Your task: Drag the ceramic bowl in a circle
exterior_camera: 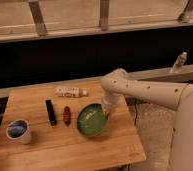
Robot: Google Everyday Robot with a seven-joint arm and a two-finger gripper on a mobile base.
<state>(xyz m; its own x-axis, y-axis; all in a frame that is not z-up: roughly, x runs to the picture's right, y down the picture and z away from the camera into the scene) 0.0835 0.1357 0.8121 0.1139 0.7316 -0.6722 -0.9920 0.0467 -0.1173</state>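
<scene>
The ceramic bowl [92,120] is round, shallow and glossy green with a darker rim. It is held tilted above the wooden table [50,145], right of centre. My gripper [108,111] comes down from the white arm onto the bowl's right rim. The arm's wrist hides the contact point.
A red oblong item [67,114] lies just left of the bowl. A black bar [50,111] lies left of that. A white bottle [70,92] lies behind them. A small white cup with a blue inside [18,130] stands at the front left. The table's right edge is close to the bowl.
</scene>
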